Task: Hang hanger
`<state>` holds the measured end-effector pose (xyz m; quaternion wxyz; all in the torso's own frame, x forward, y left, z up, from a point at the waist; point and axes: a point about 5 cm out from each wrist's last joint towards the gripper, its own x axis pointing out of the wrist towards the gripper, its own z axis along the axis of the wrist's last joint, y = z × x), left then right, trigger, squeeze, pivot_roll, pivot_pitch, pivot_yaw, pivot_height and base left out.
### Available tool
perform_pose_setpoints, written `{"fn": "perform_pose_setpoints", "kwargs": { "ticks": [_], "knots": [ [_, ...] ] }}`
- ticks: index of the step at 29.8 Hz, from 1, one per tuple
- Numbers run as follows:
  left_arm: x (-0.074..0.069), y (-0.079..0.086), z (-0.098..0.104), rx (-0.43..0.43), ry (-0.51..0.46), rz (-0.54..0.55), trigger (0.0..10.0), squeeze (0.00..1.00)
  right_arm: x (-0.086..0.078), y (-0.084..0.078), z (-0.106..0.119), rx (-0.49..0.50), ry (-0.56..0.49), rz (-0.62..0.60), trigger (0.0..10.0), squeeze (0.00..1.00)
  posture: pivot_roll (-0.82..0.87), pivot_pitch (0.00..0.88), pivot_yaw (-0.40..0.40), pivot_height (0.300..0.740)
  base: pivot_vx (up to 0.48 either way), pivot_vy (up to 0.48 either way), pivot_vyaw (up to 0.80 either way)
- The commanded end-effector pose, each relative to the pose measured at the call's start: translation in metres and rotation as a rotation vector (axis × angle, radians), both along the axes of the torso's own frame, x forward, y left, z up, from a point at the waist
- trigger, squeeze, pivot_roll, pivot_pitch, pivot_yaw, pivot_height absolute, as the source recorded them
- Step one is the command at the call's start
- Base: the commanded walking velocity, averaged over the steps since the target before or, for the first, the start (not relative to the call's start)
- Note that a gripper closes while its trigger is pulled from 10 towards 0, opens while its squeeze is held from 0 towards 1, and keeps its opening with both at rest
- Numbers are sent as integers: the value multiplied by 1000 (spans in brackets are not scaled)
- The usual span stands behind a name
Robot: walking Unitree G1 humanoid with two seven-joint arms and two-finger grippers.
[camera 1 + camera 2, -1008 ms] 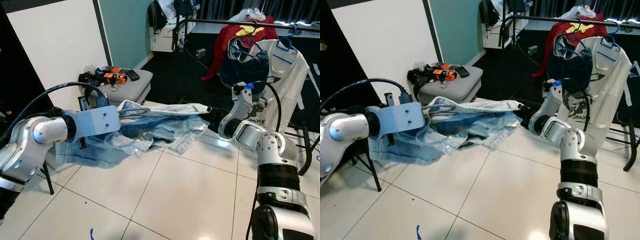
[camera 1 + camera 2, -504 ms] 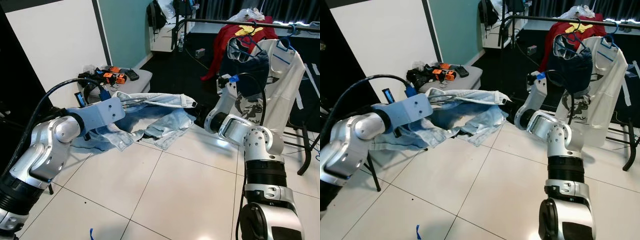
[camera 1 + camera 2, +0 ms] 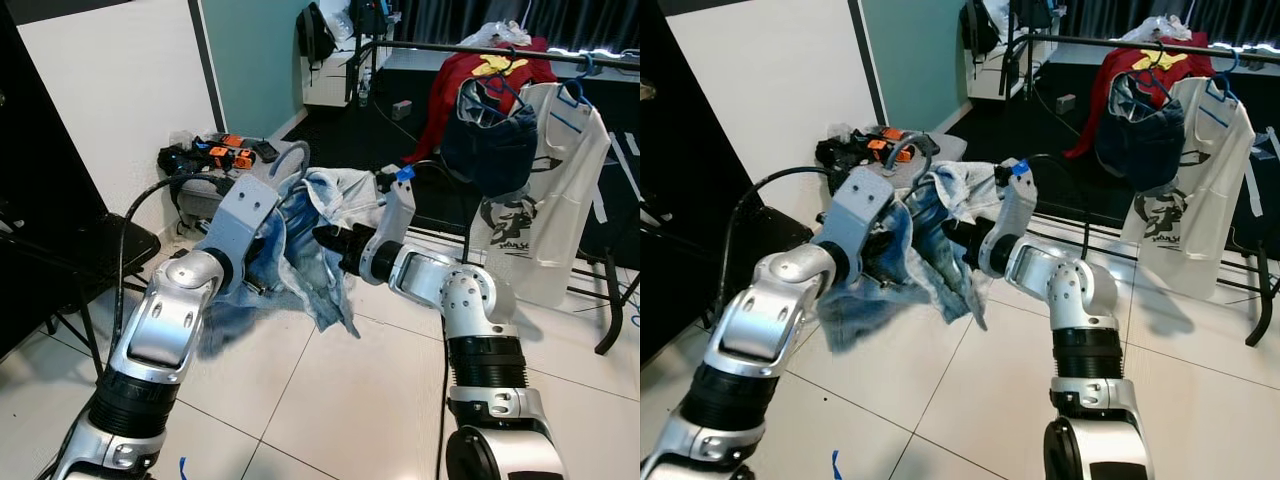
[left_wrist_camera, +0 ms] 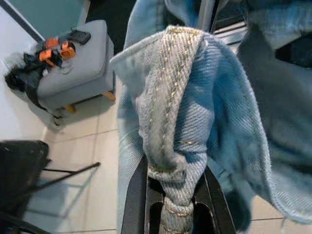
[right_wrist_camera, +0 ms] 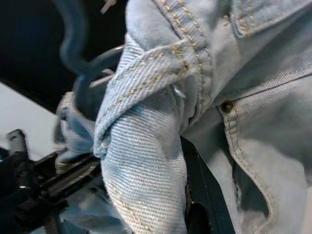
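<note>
While both grippers clamp folds of the denim shorts (image 3: 300, 235), the left gripper (image 4: 176, 195) pinches a stitched seam and the right gripper (image 5: 187, 195) a bunched edge beside a snap. Between them the shorts hang bundled, their grey hanger (image 3: 283, 160) hooking up above the cloth. From the shorts, the clothes rail (image 3: 470, 47) lies up and beyond, on the right arm's side. The right wrist view also shows the hanger's hook near the waistband.
</note>
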<state>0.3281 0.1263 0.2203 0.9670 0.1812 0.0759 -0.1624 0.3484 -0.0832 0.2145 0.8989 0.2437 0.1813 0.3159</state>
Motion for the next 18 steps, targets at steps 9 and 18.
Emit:
{"fn": "perform_pose_setpoints", "kwargs": {
  "ticks": [9, 18],
  "knots": [
    [3, 23, 10, -31, -26, 129, 10000, 0, -28, 21, -8, -44, -16, 232, 10000, 231, -76, 0, 27, 736, 0, 0, 0],
    [3, 32, 18, -51, -40, 157, 10000, 0, -25, 2, -25, -155, 6, 184, 10000, 1000, -79, 0, 26, 736, 0, 0, 0]
  ]
}}
